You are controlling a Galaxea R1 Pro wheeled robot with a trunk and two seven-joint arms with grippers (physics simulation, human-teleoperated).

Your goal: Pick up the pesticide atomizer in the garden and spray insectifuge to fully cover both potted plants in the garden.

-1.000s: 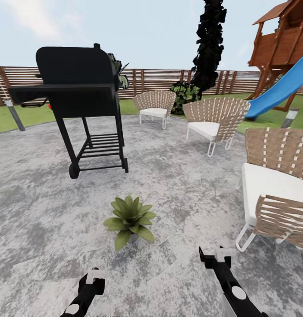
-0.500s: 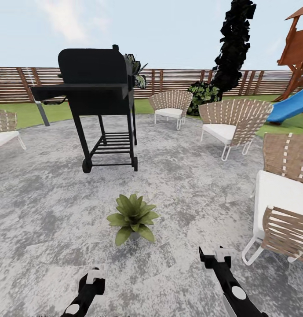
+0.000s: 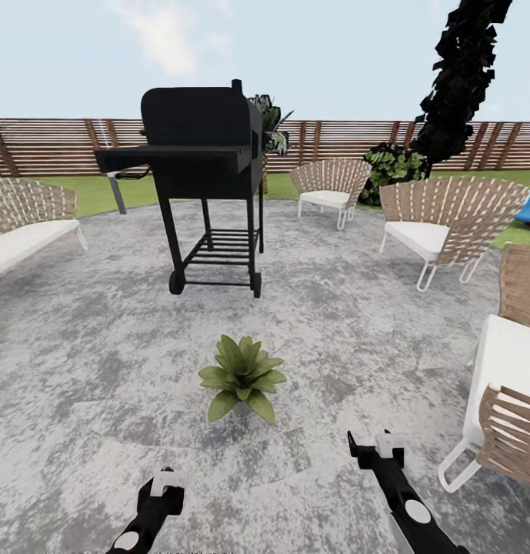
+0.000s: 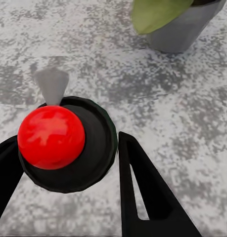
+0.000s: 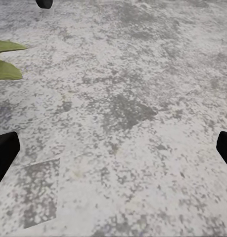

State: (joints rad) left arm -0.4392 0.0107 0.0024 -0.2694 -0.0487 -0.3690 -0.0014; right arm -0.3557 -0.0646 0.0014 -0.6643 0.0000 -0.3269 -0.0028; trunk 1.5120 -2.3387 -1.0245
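Fingers of the left gripper (image 4: 68,163) close on the pesticide atomizer (image 4: 66,143), its red spot and dark round body seen end-on between the two black prongs, so the bottle is already in hand. On the right gripper (image 5: 113,148) the tips sit wide apart with nothing between them, bare paving beyond.

Judged by its slim build, the atomizer should be light and stiff, likely smooth plastic that could twist in the grip; the body below the trigger head looks like the sound place to hold it, leaving the nozzle free.

Just ahead of both arms, one potted plant (image 3: 243,375) stands on the patio (image 3: 80,369), its grey pot (image 4: 185,27) close to the left gripper. One such rosette can be counted here. Farther off stands one black grill (image 3: 203,165); four woven chairs are counted, one of them (image 3: 449,219) far right, before the slatted fence (image 3: 49,142).
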